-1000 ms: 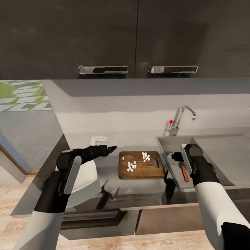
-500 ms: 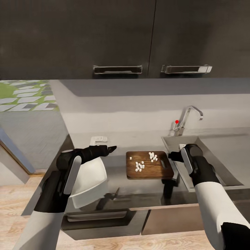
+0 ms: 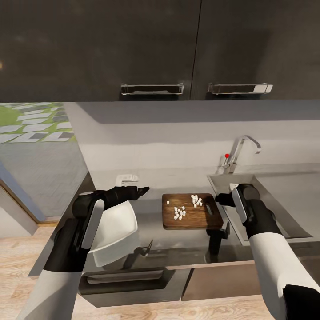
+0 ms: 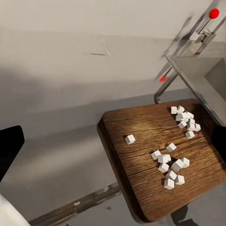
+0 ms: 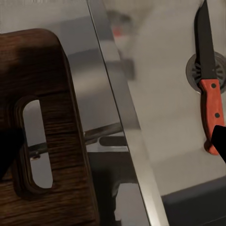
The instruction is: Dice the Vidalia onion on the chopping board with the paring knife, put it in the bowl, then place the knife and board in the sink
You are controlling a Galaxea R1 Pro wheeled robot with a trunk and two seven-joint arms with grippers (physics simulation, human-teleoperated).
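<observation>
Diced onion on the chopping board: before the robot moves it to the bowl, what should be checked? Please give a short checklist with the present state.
1. Diced onion all lies on the chopping board: ok, none seen on the countertop.
2. Bowl within reach, beside the board: ok, under the left arm.
3. Bowl empty and upright: cannot tell, the arm covers part of it.
4. Paring knife out of the way: ok, it lies in the sink, blade over the drain.
5. Left gripper free: ok, it looks empty.
6. Right gripper free, near the board's handle slot: ok, it looks open and empty.
</observation>
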